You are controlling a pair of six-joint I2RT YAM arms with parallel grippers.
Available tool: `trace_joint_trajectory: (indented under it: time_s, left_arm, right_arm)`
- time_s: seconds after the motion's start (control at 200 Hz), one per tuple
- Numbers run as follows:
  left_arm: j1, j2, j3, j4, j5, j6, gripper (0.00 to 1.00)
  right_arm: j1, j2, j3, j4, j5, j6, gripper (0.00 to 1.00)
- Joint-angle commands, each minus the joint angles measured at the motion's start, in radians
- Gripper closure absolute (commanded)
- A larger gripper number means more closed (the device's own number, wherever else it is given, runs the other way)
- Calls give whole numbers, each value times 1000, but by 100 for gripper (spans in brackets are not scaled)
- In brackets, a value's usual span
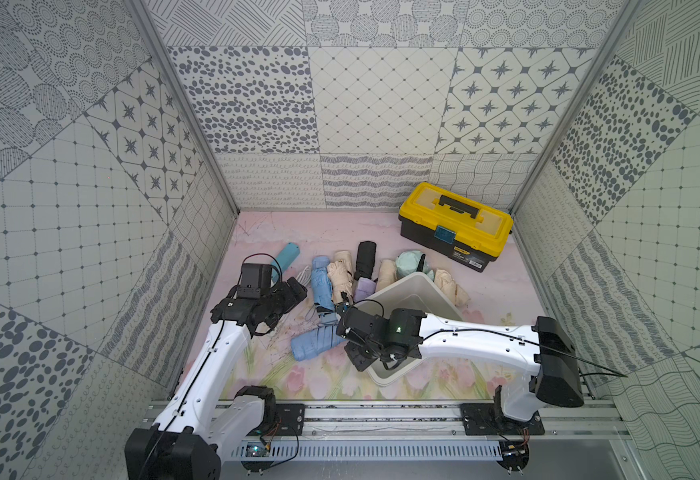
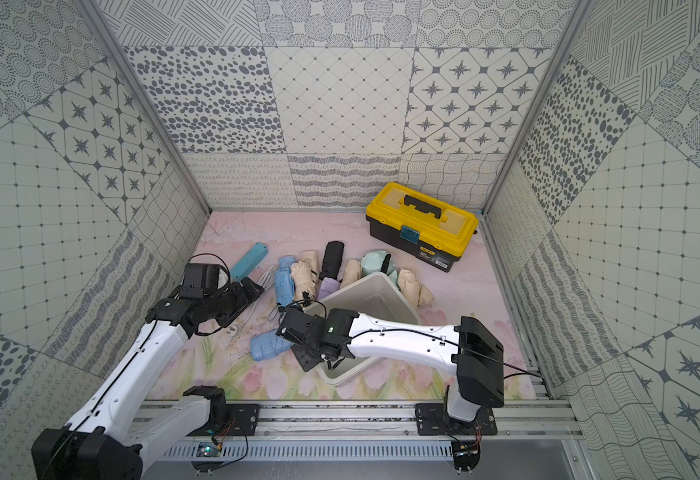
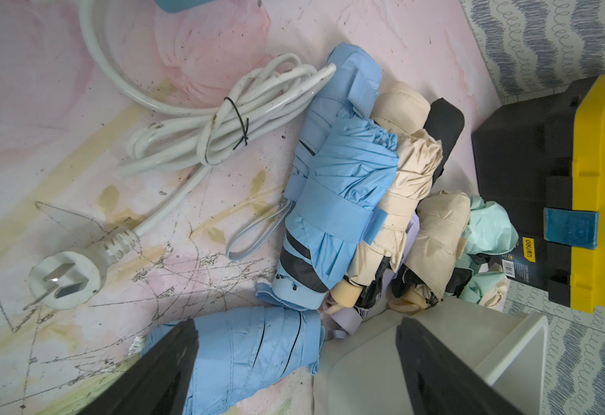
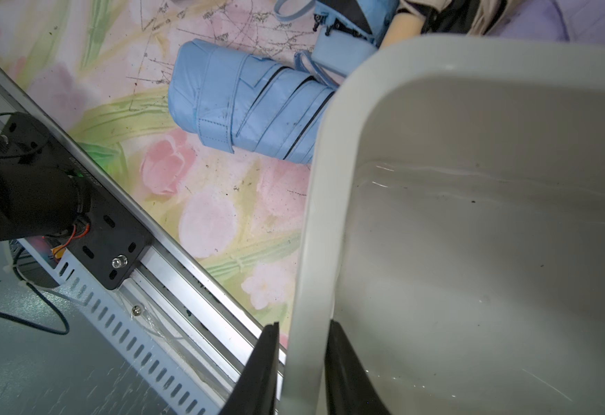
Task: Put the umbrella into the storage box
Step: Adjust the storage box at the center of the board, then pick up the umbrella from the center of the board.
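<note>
A folded light-blue umbrella (image 1: 312, 343) (image 4: 243, 111) lies on the floral mat, its end against the white storage box (image 1: 406, 291) (image 4: 329, 179). My right gripper (image 4: 304, 323) is shut on the box's near rim, one finger inside the wall and one outside. The box interior looks empty. My left gripper (image 3: 295, 325) hangs open above the mat, with that umbrella (image 3: 250, 352) and the box corner (image 3: 365, 359) showing between its fingers. Behind the box lies a pile of several more folded umbrellas: blue (image 1: 322, 282), beige (image 1: 340, 274), black (image 1: 365, 253), lilac and mint.
A yellow-lidded black toolbox (image 1: 456, 226) stands at the back right. A coiled white power cord with plug (image 3: 222, 118) and a teal power strip (image 1: 289, 254) lie at the left. The metal rail (image 1: 381, 415) runs along the front; patterned walls close three sides.
</note>
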Motion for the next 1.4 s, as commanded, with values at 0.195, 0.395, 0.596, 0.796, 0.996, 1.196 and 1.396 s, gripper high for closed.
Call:
trace_joint_trajectory:
  time_s: [0.195,0.395,0.596,0.796,0.996,1.196,1.396]
  left_arm:
    - [-14,148,63,61,62,83,12]
    - [-54,304,121,133,88,240,8]
    - [-54,447,181,258,208,317,7]
    - [-53,552,246,286,234,368,2]
    - [-53,625,283,276,234,411,1]
    - [-44,664,292,300,229,406,18]
    - [-30,658,274,305,217,406,31]
  right_arm:
    - [-68,-48,-4,105,-15,-94,40]
    - [-97,-200,-42,187,0,-117,17]
    - [-173,-359,-151,229,27,-74,17]
    - [-219,-432,-221,231,32,-48,17]
    - [-220,-440,-232,230,19,-34,16]
    - [-220,-456,-244,229,29,-23,17]
    - [-221,-472,-262,238,42,-9,17]
